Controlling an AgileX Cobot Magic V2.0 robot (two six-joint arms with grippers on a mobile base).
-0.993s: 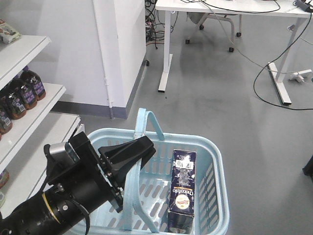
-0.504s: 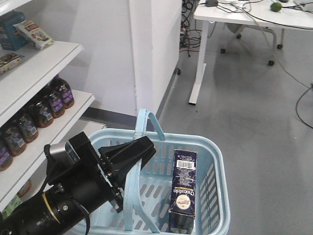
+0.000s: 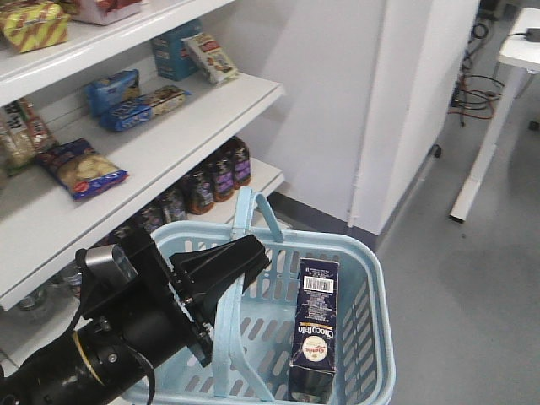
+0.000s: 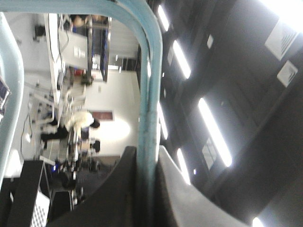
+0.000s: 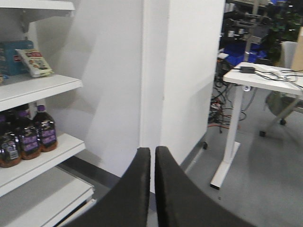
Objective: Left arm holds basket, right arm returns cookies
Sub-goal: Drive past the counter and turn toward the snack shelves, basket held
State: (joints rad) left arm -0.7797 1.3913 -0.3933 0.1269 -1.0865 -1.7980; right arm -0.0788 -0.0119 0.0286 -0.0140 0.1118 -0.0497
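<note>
Swung toward the shelves since a second ago, load unshifted. Left claw clamped on the handle of the basket, steadying it for the pick. Cookies upright inside, near the right wall. Right claw pressed together, empty, facing the white wall.

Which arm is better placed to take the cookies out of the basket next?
Right, most likely. The left gripper is shut on the handle of the basket, so it is busy. The right gripper is shut, empty, and faces the white wall. The cookies stand upright inside.
</note>
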